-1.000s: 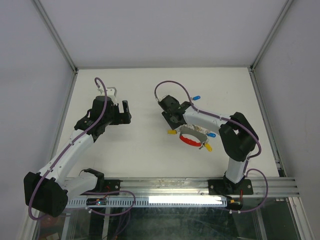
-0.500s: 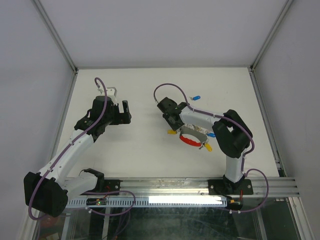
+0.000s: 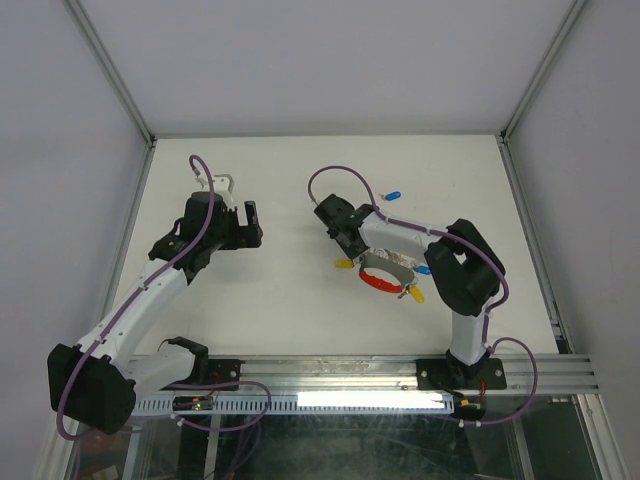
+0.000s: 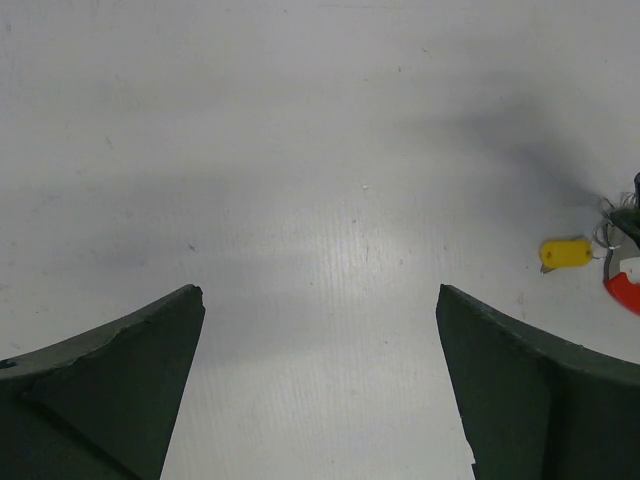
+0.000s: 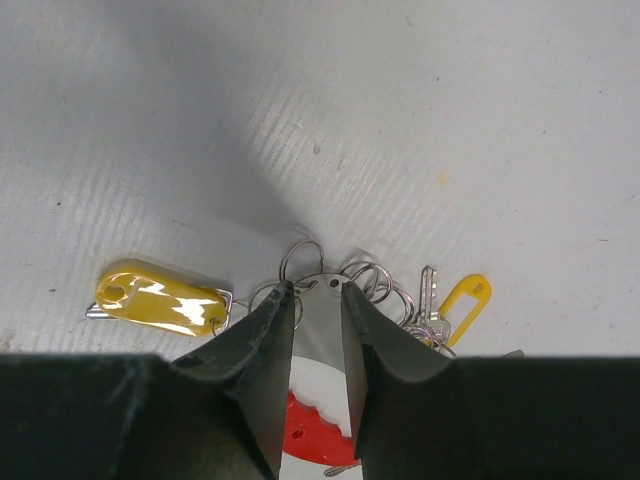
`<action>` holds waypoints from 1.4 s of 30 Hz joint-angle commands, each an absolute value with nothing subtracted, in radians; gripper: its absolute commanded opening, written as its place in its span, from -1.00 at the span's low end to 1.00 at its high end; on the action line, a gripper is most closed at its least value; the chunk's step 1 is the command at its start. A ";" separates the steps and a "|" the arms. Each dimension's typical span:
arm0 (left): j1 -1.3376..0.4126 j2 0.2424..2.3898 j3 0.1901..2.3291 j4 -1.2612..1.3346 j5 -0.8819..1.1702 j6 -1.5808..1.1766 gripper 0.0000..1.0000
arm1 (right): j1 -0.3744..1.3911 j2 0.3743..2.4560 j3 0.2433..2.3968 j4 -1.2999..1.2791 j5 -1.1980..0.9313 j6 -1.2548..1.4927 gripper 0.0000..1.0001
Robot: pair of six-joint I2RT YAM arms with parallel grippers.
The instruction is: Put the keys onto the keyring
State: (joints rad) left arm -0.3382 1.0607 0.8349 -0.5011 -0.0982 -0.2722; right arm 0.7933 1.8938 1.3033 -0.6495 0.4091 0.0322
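The right fingers hang over a small tangle on the table, at about 4 o'clock from its middle in the top view. They stand close together with only a narrow gap between them. A flat silvery piece shows in that gap, but I cannot tell whether the pads actually bite on it.

Just at 12 o'clock of the tips lies the keyring, a thin wire loop overlapping other loops like it. At 9 o'clock lies a yellow-headed key. At 3 o'clock are a bare silver key and a second yellow head. A red piece sits at 6 o'clock. One blue-headed key lies well apart, at 12 o'clock of the cluster.

The left fingers are spread wide and hold nothing, well apart from the cluster at its 9 o'clock.

All of this looks very light and stiff. The wire is probably smooth and springy, so it would likely skid or twist out of a flat pinch. Lifting one loop would probably drag its neighbours along. The plastic heads seem the best hold for a key, since they are broader and less slick than the blade. The ring is probably best pinched across its wire, with the other arm steadying it.
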 commanded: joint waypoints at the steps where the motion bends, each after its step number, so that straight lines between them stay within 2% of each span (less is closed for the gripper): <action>1: -0.328 1.058 0.841 -0.476 -0.085 -0.263 0.98 | 0.793 1.893 1.345 -0.630 0.442 0.034 -0.45; 9: -0.329 1.062 0.846 -0.476 -0.081 -0.264 0.98 | 0.801 1.893 1.335 -0.607 0.358 0.016 -0.32; 24: -0.328 1.060 0.840 -0.476 -0.083 -0.263 0.98 | 0.817 1.945 1.356 -0.646 0.444 0.008 -0.31; 36: -0.329 1.062 0.843 -0.476 -0.083 -0.262 0.98 | 0.817 1.951 1.351 -0.640 0.491 0.002 -0.42; 42: -0.329 1.062 0.843 -0.475 -0.083 -0.262 0.98 | 0.818 1.960 1.348 -0.636 0.466 -0.004 -0.64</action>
